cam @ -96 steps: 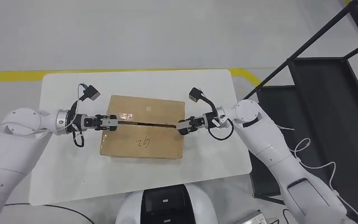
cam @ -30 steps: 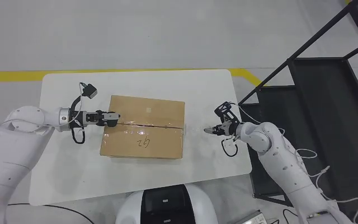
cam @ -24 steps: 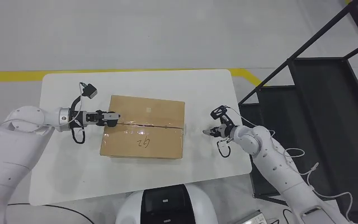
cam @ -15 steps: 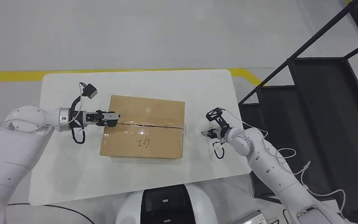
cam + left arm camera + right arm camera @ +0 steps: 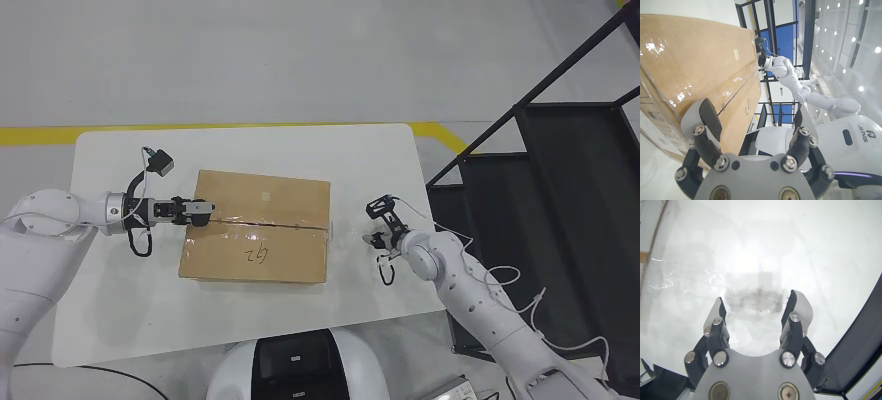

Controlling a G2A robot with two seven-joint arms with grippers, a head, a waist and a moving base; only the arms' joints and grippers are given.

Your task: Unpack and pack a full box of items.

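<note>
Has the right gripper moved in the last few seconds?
Yes. The right gripper has backed away from the box's seam end and now hangs open over the table beside it.

Top view downward; wrist views close; box point(image 5: 256, 229) shared

Brown taped cardboard box point(image 5: 257, 228) occupies mid-table. White tabletop point(image 5: 370, 150) margins ring it; black metal rack point(image 5: 570, 180) flanks the right edge.

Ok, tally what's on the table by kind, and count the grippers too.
Cardboard box: 1
Clear tape strip: 1
Grippers: 2, the left gripper and the right gripper, both open
Total: 4
</note>
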